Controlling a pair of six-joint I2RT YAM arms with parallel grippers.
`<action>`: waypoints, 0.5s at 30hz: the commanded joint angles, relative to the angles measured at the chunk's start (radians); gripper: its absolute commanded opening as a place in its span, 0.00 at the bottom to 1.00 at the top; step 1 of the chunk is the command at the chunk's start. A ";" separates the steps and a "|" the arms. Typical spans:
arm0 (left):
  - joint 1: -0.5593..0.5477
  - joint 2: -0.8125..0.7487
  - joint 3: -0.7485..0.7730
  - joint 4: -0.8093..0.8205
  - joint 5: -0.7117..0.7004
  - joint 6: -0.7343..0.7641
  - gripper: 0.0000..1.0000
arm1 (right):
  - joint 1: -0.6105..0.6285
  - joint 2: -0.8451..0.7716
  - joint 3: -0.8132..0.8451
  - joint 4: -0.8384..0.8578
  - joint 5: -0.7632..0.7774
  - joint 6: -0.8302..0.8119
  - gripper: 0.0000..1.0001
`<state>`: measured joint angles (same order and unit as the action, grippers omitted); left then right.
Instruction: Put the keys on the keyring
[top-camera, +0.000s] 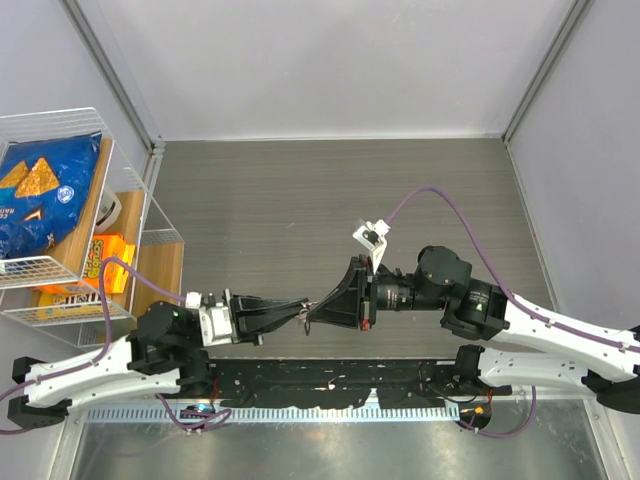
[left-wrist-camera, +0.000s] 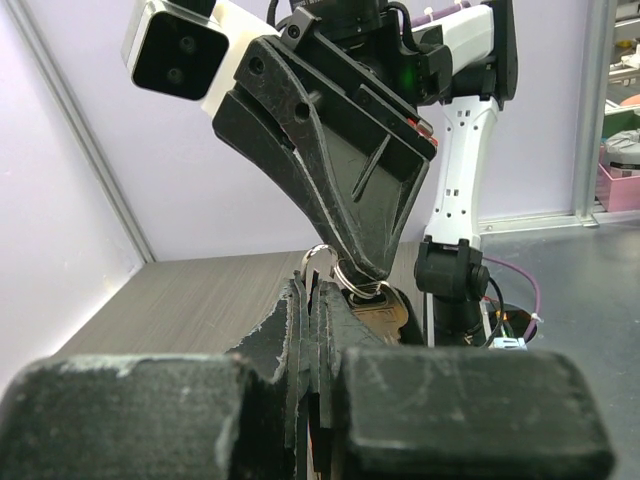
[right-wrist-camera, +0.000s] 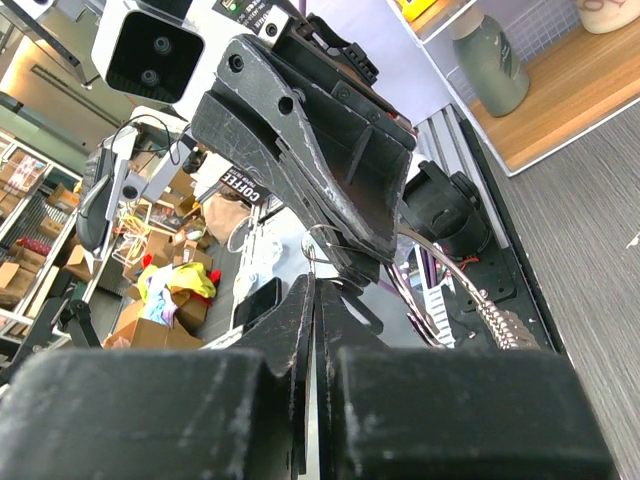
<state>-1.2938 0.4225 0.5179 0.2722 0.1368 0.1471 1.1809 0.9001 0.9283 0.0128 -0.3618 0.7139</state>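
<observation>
The two arms meet tip to tip above the near part of the table (top-camera: 300, 200), a little left of its middle, with the left gripper (top-camera: 292, 313) pointing to the right and the right gripper (top-camera: 318, 305) pointing to the left. In the left wrist view the left claw is clenched: its two black fingers (left-wrist-camera: 295, 330) stand side by side with only a thin slit between them. The keyring (left-wrist-camera: 320, 247) stands up out of the top of this slit, so its lower part is hidden between the fingers. The right claw comes down from above. Its fingers are also pressed together, and its narrow tip sits on the right side of the ring, touching it. I cannot tell surely whether this tip pinches only the wire or also the head of a key. The keys (left-wrist-camera: 388, 312) lie just right of the left fingertips and under the right tip, as a small silvery bunch. How many they are is not clear. In the top view the ring and keys show as a small silvery shape between the two gripper tips.
</observation>
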 joint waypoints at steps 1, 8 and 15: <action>-0.002 -0.021 0.031 0.051 0.040 0.028 0.00 | -0.001 -0.041 -0.014 0.059 0.017 0.007 0.06; -0.002 -0.022 0.041 0.039 0.076 0.034 0.00 | -0.001 -0.047 -0.029 0.079 0.000 0.022 0.06; -0.001 -0.041 0.037 0.042 0.080 0.034 0.00 | -0.001 -0.029 -0.039 0.110 -0.049 0.038 0.06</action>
<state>-1.2938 0.4053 0.5179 0.2642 0.1833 0.1688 1.1809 0.8749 0.8932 0.0528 -0.3840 0.7368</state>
